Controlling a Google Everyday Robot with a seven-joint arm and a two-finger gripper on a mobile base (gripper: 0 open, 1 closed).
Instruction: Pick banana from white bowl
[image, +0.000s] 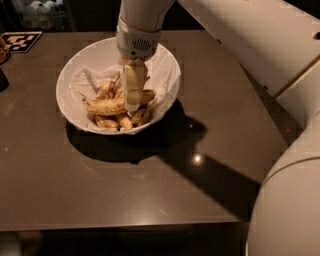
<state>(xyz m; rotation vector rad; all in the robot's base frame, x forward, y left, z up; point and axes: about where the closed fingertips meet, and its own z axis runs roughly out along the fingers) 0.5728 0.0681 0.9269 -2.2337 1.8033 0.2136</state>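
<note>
The white bowl (165, 67), lined with crumpled white paper, stands on the dark table at the upper left. Several overripe bananas lie in it. The banana (106, 106), the longest one, yellow with brown speckles, lies across the bowl's middle, and its right end shows past the gripper. My gripper (131, 104) reaches straight down into the bowl from the white wrist and sits over the banana's middle, hiding that part. Smaller, browner bananas (119, 121) lie below and behind it.
The dark brown table (150, 190) reaches to a front edge near the bottom. A black-and-white marker tag (20, 41) lies at the back left corner. A dark object (2, 80) sits at the left edge. My white arm (280, 75) fills the right side.
</note>
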